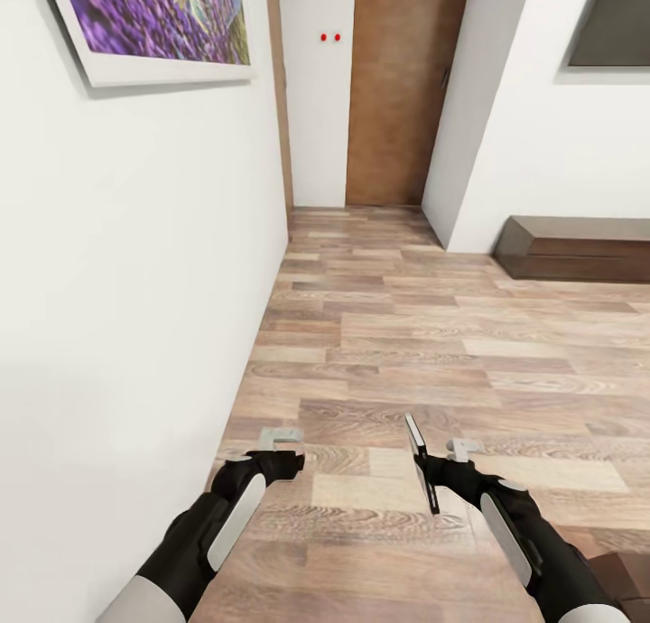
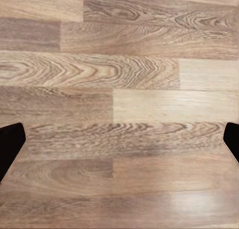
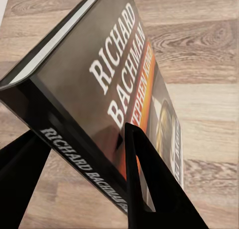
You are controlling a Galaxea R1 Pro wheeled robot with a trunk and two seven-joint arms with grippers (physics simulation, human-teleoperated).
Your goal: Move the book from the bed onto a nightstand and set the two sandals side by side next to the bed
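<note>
Right gripper: clamped on the book, one dark finger across the cover, the other behind the spine.
Book: held on edge over the plank floor, cover reading "Richard Bachman" in white with an orange band.
Left gripper: spread wide and empty, fingertips at the edges of its wrist view, bare floor between.
Left side: white wall close beside the left arm, bearing a framed purple flower picture.
Ahead: brown wooden door at the end of the floor, two red dots on the white panel beside it.
Right side: low dark-brown bench against the wall, well apart from the grippers; a dark panel above it.
</note>
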